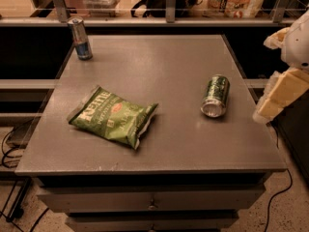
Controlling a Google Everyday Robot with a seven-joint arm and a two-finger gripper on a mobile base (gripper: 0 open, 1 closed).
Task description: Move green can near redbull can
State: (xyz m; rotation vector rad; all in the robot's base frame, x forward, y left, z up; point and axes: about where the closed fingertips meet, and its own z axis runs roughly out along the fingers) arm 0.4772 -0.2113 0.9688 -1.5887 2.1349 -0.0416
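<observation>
The standard-size dark green drink can (215, 96) with its lighter green pattern and silver ends lay on its side on the grey flat-topped desk (159, 66), near the robot's cream-coloured gripper (277, 98) but clear of it. The can was inboard of the jaws, which hung at the desk's edge rather than over the can. The jaws were fully open, and they plainly held nothing of the task. The can's long axis ran roughly from the far side of the desk towards the near side, leaning a little. One silver end faced the near edge and the curved flank was turned towards the jaws. It was probably light, thin-walled and smooth, apt to roll sideways if nudged and to dent under a hard squeeze. The sound grip looked to be across the middle of the body, jaws square to the long axis and closing gently. The slim, tall blue and silver redbull can (80, 38) stood upright well apart from the jaws, at the far corner diagonally across the desk. The flat green crinkled chip bag (113, 116) lay beyond the green can from the jaws, on the near side of the straight line between the two cans
</observation>
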